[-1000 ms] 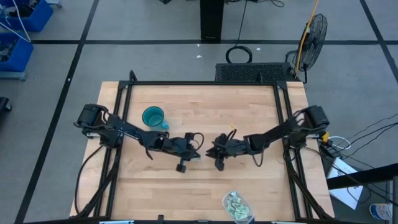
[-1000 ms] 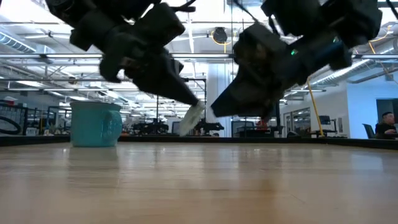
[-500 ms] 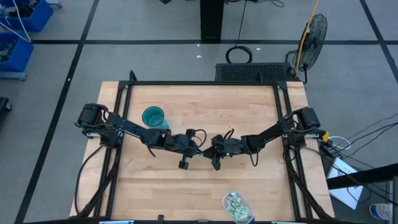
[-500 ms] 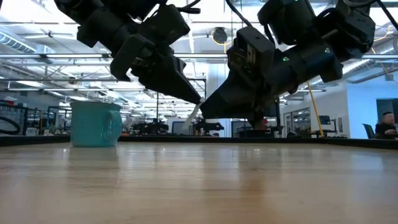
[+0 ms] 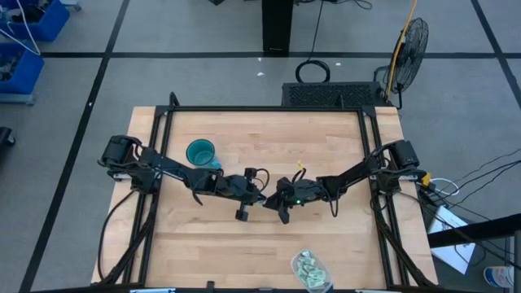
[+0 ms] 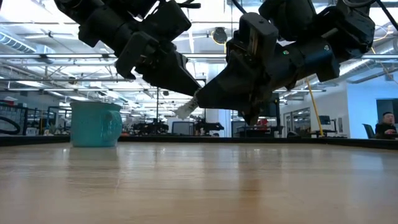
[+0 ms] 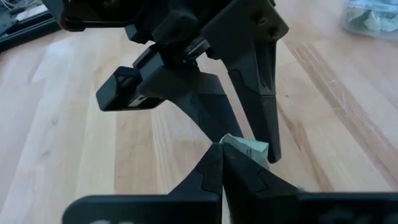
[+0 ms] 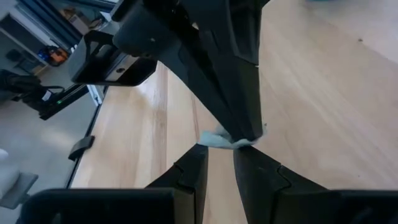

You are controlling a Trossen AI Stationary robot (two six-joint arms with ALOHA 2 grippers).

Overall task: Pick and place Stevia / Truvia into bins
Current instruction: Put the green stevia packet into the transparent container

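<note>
I see both arms have closed in mid-table, 4 o'clock of the mug (image 5: 200,152). My left gripper (image 7: 222,163) pinches the sachet (image 7: 246,149); the right gripper (image 8: 218,163) now stands narrowly parted beside it. Handover isn't done yet.

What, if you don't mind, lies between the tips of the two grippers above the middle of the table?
A single pale sachet, held up off the table. The low view shows it where the left gripper and right gripper meet; the left wrist view shows the left fingers shut on it.
</note>
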